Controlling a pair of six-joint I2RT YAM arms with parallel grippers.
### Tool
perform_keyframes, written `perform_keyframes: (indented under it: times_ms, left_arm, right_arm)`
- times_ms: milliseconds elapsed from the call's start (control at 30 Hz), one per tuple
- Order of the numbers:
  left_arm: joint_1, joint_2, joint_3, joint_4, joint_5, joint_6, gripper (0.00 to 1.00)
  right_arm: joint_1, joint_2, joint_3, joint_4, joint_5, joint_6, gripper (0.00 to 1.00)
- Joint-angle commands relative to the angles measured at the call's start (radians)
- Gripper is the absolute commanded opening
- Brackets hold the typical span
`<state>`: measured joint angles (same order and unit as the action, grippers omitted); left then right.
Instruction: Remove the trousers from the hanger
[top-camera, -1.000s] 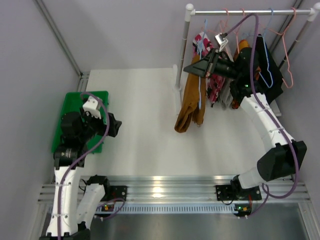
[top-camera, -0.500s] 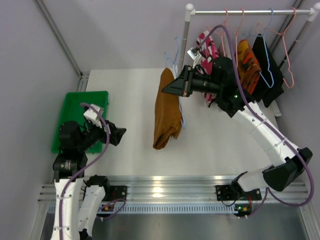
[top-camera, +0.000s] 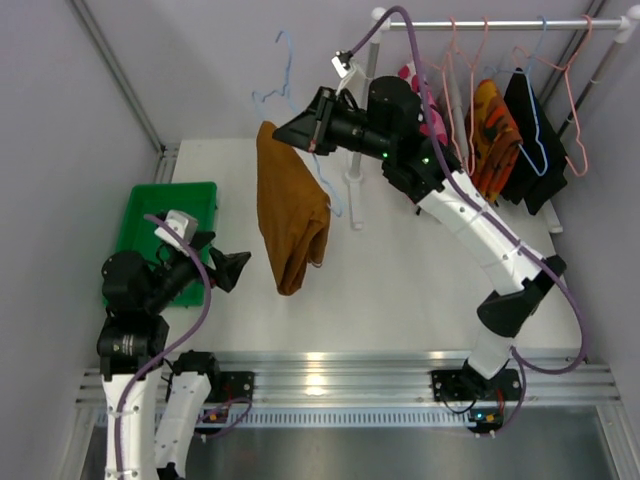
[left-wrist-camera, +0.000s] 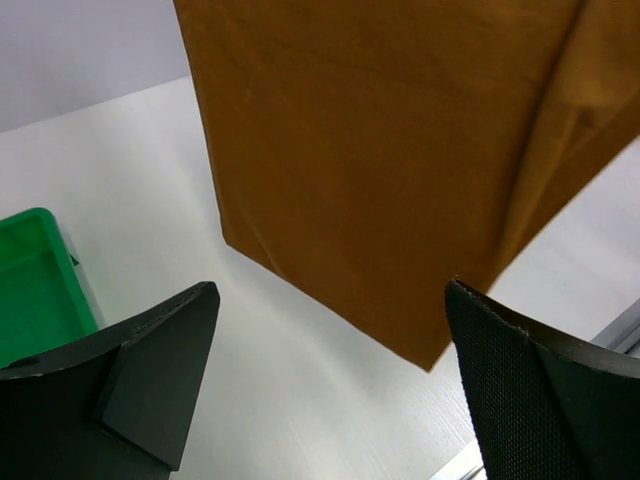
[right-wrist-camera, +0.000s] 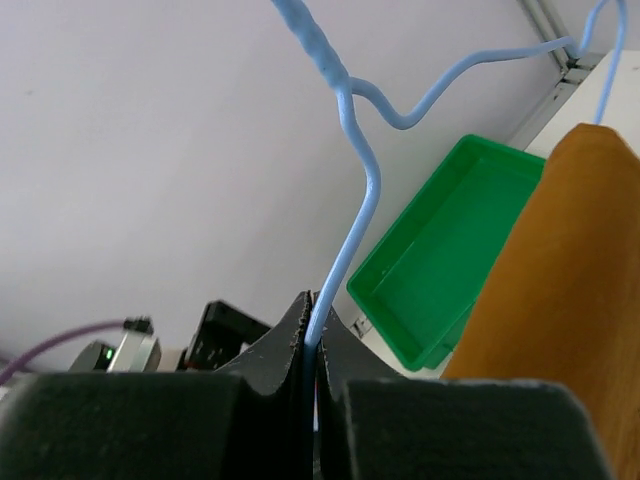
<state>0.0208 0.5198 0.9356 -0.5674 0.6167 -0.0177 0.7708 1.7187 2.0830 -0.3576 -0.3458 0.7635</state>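
The rust-brown trousers (top-camera: 290, 205) hang folded over a light blue wire hanger (top-camera: 278, 85), held in the air above the white table. My right gripper (top-camera: 296, 134) is shut on the hanger's wire (right-wrist-camera: 345, 255); the trousers show at the right of the right wrist view (right-wrist-camera: 565, 300). My left gripper (top-camera: 238, 266) is open and empty, just left of and below the trousers' lower end; they fill the top of its view (left-wrist-camera: 400, 150). The floral trousers (top-camera: 428, 112) still hang on the rail behind my right arm. The light grey trousers are partly hidden.
A green bin (top-camera: 150, 235) sits at the left of the table, also in the right wrist view (right-wrist-camera: 450, 250). The white rail (top-camera: 500, 22) at the back right holds pink hangers, an orange-patterned garment (top-camera: 495, 125) and a black garment (top-camera: 535, 120). Its post (top-camera: 360, 150) stands right of the trousers.
My right arm has swung left, carrying the blue hanger and the rust-brown trousers off the rail towards the table's left-centre. My left gripper has turned and risen towards them.
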Motion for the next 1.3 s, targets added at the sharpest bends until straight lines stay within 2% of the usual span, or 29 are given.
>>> perform_keyframes:
  times_ms: [0,267,467,600,667,833,867,967,1067,1267]
  left_arm:
    - [0.002,-0.015,0.0,0.083,-0.024,0.055,0.99]
    - [0.002,0.068,-0.032,0.19,-0.095,0.1,0.99]
    - [-0.015,0.15,-0.084,0.354,-0.153,0.078,0.99]
    - [-0.11,0.19,-0.116,0.448,-0.172,0.093,0.99]
    - [-0.194,0.207,-0.129,0.486,-0.248,0.097,0.99]
    - [-0.317,0.244,-0.195,0.615,-0.366,0.131,0.99]
    - [-0.337,0.261,-0.204,0.654,-0.45,0.133,0.99]
    - [-0.338,0.334,-0.199,0.728,-0.582,0.125,0.99]
    - [-0.338,0.39,-0.198,0.774,-0.603,0.127,0.98]
    - [-0.338,0.482,-0.176,0.853,-0.637,0.101,0.89]
  right_arm:
    - [0.03,0.034,0.158,0.126,0.106,0.043,0.0]
    - [0.035,0.183,0.333,0.195,0.226,0.105,0.0]
    - [0.058,0.263,0.41,0.219,0.338,0.117,0.0]
    - [0.071,0.292,0.428,0.261,0.416,0.12,0.0]
    - [0.076,0.306,0.434,0.29,0.454,0.117,0.0]
    - [0.087,0.321,0.454,0.321,0.476,0.105,0.0]
    - [0.088,0.321,0.454,0.321,0.481,0.1,0.0]
    - [0.093,0.312,0.454,0.327,0.485,0.077,0.0]
    - [0.093,0.303,0.454,0.324,0.478,0.079,0.0]
    - [0.096,0.279,0.451,0.298,0.441,0.106,0.0]
